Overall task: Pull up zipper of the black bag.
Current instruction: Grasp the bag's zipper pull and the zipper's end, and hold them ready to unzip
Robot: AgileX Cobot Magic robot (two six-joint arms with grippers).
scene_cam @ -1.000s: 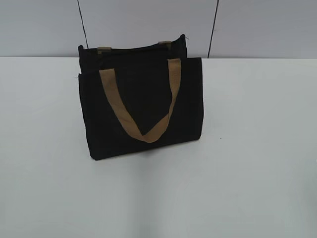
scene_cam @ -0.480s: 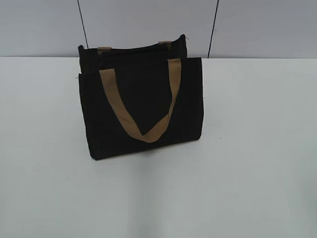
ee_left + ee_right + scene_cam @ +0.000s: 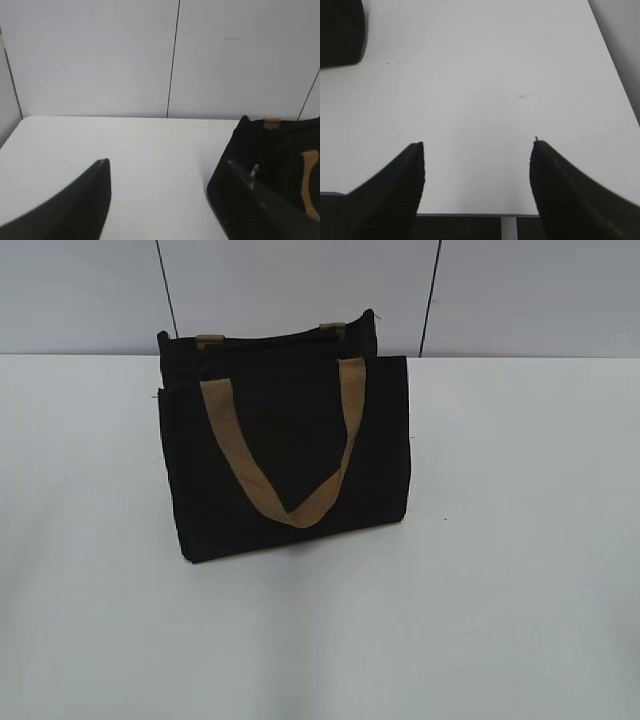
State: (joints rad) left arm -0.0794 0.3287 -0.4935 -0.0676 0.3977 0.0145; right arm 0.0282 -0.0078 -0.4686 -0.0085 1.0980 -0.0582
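The black bag (image 3: 285, 455) stands upright on the white table, left of centre in the exterior view, a tan strap handle (image 3: 290, 460) hanging down its front. Its top zip line (image 3: 268, 340) is dark; no pull tab shows there. Neither gripper shows in the exterior view. In the left wrist view my left gripper (image 3: 167, 165) is open and empty above the table, the bag (image 3: 260, 185) at the right behind its right finger, a small silver pull tab (image 3: 255, 169) at the bag's near end. My right gripper (image 3: 477, 145) is open and empty; a bag corner (image 3: 340, 32) lies far upper left.
A grey panelled wall (image 3: 300, 290) stands behind the table. The table's front edge (image 3: 470, 215) runs just below my right gripper's fingertips, and its right edge (image 3: 615, 65) slants along the right of that view. A faint mark (image 3: 517, 96) lies on the tabletop.
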